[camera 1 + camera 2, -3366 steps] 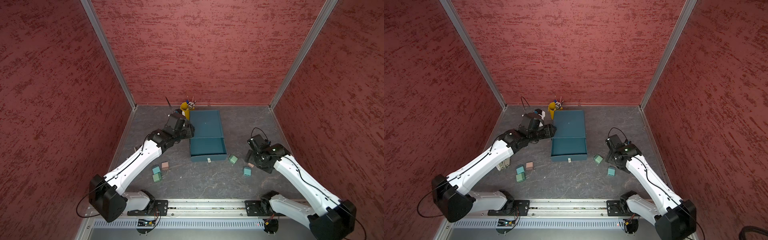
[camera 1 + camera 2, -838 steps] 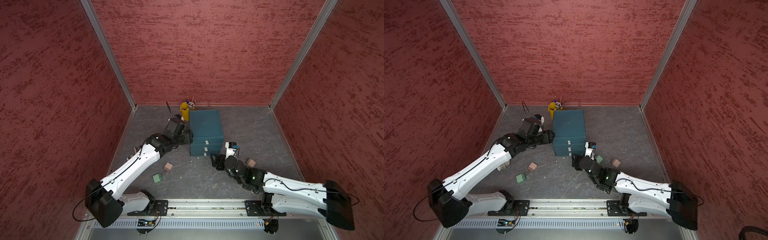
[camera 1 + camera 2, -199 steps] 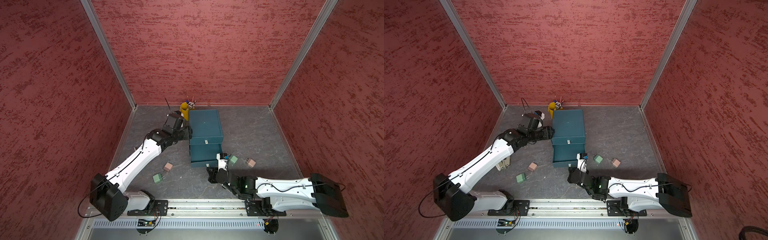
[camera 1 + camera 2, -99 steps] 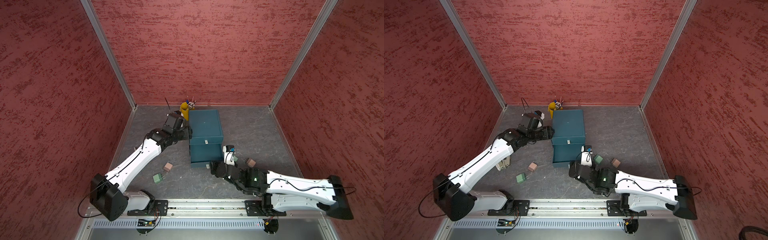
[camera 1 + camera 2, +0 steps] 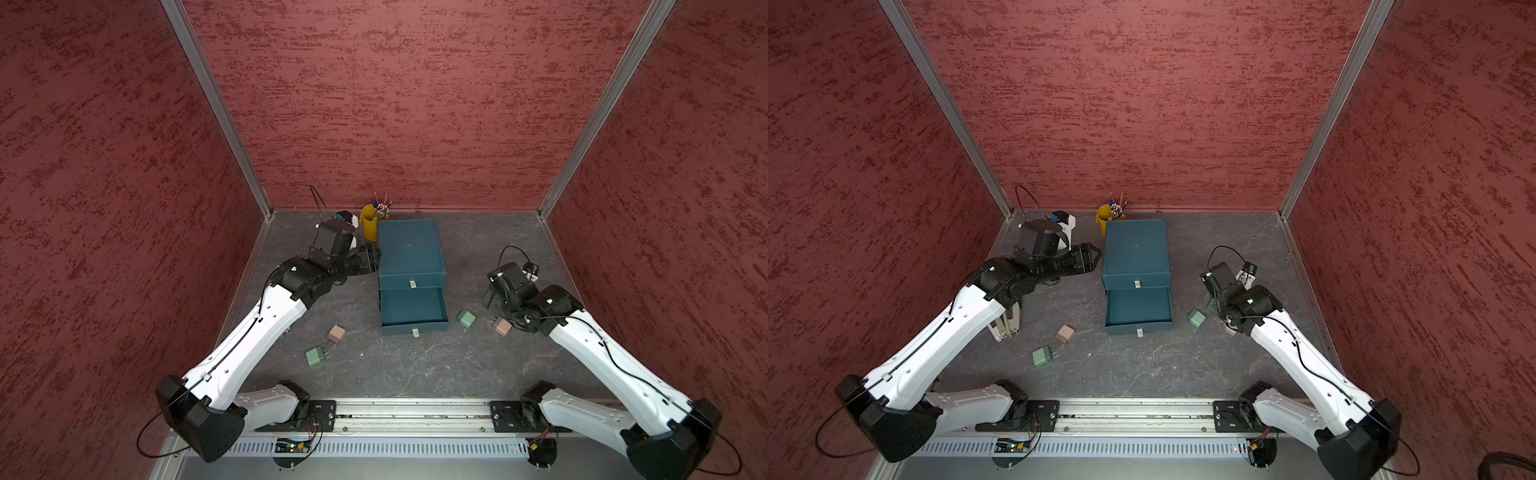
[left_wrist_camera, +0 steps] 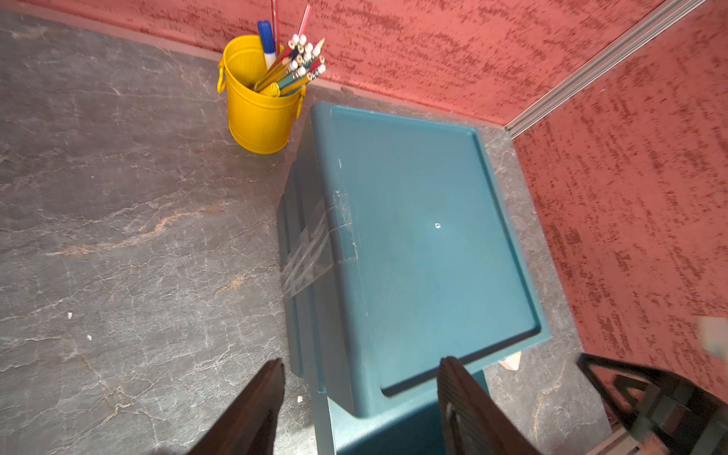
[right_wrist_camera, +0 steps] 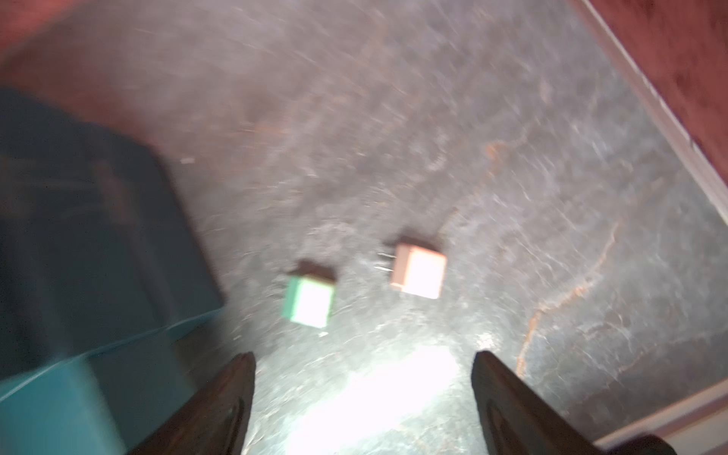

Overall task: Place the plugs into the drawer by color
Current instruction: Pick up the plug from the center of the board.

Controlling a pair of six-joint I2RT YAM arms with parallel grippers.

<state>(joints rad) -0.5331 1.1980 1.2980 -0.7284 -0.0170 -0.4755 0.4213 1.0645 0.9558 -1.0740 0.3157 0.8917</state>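
— Up front, green plug (image 5: pixel 316 355) and pink plug (image 5: pixel 336 333) lie left of the drawer (image 5: pixel 409 249).
— Yep, second green plug (image 5: pixel 466 319) and second pink plug (image 5: pixel 501 326) sit right of it, by the right gripper (image 7: pixel 364 354), jaws spread. Further back, left gripper (image 6: pixel 362 361) hovers left of the drawer, part open, nothing in it.

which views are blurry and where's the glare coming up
Right wrist view: motion-smeared, the green plug and pink plug soft-edged, a white glare patch blown out on the floor near them. Left wrist view: sharp on the drawer chest and yellow pen cup. Both top views: crisp, evenly lit.
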